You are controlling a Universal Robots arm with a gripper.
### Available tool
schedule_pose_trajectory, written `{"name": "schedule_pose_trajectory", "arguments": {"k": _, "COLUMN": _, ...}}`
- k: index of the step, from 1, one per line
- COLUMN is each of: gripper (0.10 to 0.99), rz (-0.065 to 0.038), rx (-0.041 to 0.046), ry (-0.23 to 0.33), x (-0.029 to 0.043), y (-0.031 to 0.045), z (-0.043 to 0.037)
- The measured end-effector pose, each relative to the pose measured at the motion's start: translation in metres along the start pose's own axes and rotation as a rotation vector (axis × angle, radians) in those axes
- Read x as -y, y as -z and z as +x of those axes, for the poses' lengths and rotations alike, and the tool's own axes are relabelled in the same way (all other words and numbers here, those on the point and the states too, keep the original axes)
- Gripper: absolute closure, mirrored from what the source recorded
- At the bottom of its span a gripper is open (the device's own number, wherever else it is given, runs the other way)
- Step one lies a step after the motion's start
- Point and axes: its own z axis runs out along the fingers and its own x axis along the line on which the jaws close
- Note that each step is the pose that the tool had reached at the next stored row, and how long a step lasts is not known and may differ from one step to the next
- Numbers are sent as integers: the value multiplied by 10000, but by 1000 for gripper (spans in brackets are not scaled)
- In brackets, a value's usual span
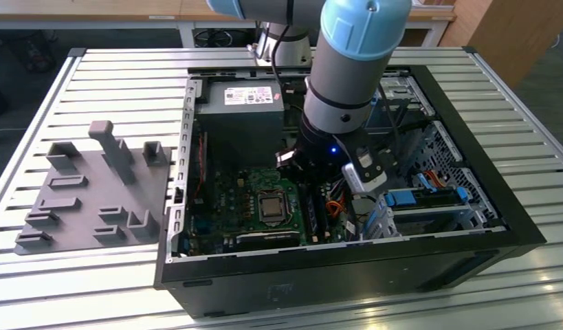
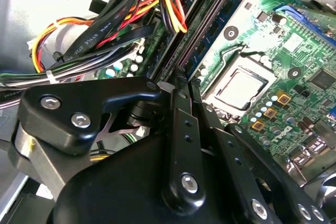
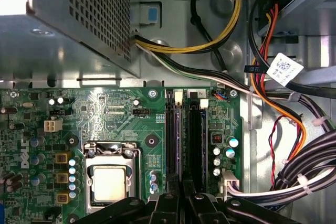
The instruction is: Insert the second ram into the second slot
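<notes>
Task status: the second ram (image 3: 179, 140) is off the worktop (image 1: 107, 75) and inside the computer case (image 1: 355, 265). It stands on edge along the memory slots (image 3: 195, 140), directly under my jaws. In the second wrist view its blue face (image 2: 219, 22) runs away from my fingertips (image 2: 181, 90), between the black slot wall and the processor socket (image 2: 241, 85).

Seating: I judge the stick is lined up and at least partly entered. I cannot tell whether it is pushed fully home, and the end latches are not readable from here. I also cannot tell which of the paired slots it sits in. Count the insertion as under way, not confirmed.

Jaws: drawn in close, with barely any gap. They straddle the end of the stick nearest me and appear to pinch its top edge. They touch nothing else.

Surroundings: a cable bundle (image 2: 105, 30) hangs just beside the jaws, on the side away from the socket, and is clear of the slots. The power supply (image 3: 79, 19) lies well beyond the far end of the slots.
</notes>
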Motion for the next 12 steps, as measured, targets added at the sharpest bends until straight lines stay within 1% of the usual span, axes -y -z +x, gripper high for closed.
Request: {"name": "schedule_pose_trajectory", "arguments": {"k": 12, "gripper": 949, "rz": -7, "rx": 0, "ry": -1, "x": 1, "y": -27, "z": 1}}
